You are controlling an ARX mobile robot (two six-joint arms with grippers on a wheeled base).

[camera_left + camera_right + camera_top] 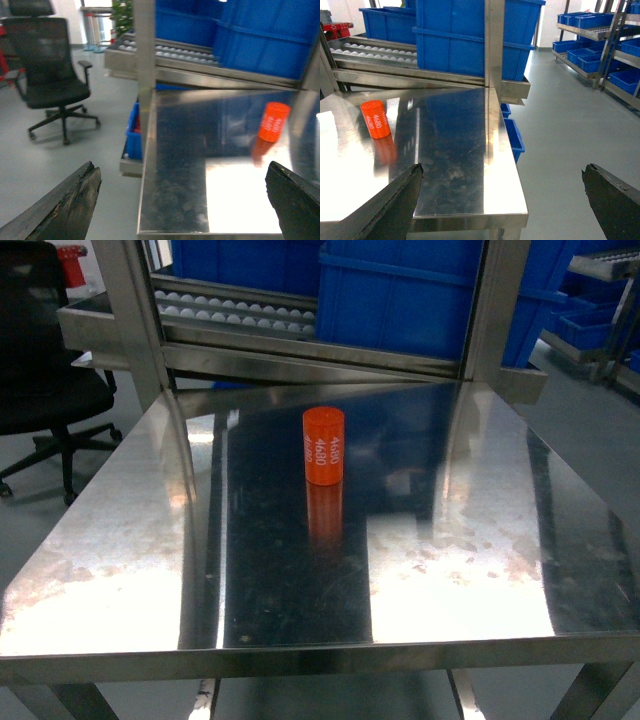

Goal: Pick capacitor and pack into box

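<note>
We note the capacitor (324, 445), an orange cylinder printed 4680, standing upright near the middle of the bench (120, 580), untouched; no box is on the bench, so we judge the task not yet begun, with both pick and pack left. Left claw (185, 200) and right claw (502, 197) each hang wide open and empty, well apart from the capacitor. The steel bench top is glossy and smudged; beyond it we see blue bins (420, 290), a roller rack (235, 312), an office chair (45, 390) and grey floor.
</note>
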